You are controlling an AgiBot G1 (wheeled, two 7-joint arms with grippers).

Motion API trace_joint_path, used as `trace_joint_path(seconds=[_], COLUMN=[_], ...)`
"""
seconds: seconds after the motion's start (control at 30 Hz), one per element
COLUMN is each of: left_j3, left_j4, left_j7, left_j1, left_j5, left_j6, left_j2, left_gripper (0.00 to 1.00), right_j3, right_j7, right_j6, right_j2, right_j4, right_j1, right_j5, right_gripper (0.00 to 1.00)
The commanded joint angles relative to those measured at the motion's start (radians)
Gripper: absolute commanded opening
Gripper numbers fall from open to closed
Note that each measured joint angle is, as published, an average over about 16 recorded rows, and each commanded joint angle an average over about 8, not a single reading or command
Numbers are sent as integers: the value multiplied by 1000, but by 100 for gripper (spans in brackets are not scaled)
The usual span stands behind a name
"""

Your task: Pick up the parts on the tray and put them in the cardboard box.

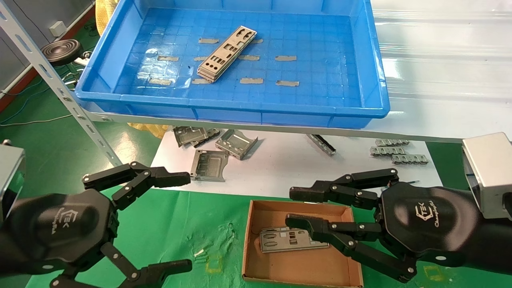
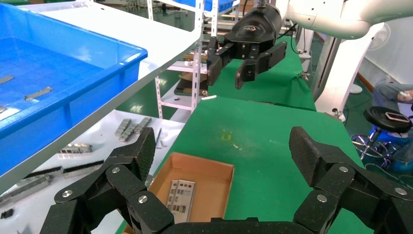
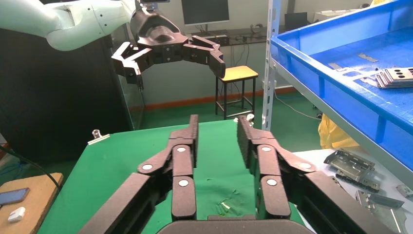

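Observation:
A stack of parts (image 1: 226, 54) lies slantwise on the floor of the blue tray (image 1: 240, 106), which sits up on the shelf. The right wrist view shows that stack's end (image 3: 394, 77) inside the tray (image 3: 336, 83). Down on the green mat stands the cardboard box (image 1: 304, 264), with parts (image 1: 288, 240) lying flat in it; the left wrist view shows the box (image 2: 209, 187) and the parts (image 2: 180, 195) too. My right gripper (image 1: 294, 207) hovers over the box's far half, partly closed and empty. My left gripper (image 1: 185, 222) hangs wide open to the box's left, holding nothing.
Folded metal brackets (image 1: 208, 164) and slotted strips (image 1: 396, 152) lie on a white sheet under the shelf. A slanted shelf upright (image 1: 60, 88) rises at the left. The shelf's front edge overhangs the sheet, just beyond both grippers.

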Motion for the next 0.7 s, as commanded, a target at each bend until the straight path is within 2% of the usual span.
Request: trace_joint_path(seconds=[0.03, 0.7], left_j3=[0, 0], left_j4=[0, 0], left_j7=[0, 0], left_j1=[0, 0], left_j5=[0, 0], left_j6=[0, 0], left_j2=[0, 0], left_gripper=[100, 100], right_j3=[0, 0], right_j7=[0, 0], right_j6=[0, 0], right_j2=[0, 0], right_j4=[0, 0], right_j1=[0, 0], right_j5=[0, 0], right_gripper=[0, 0])
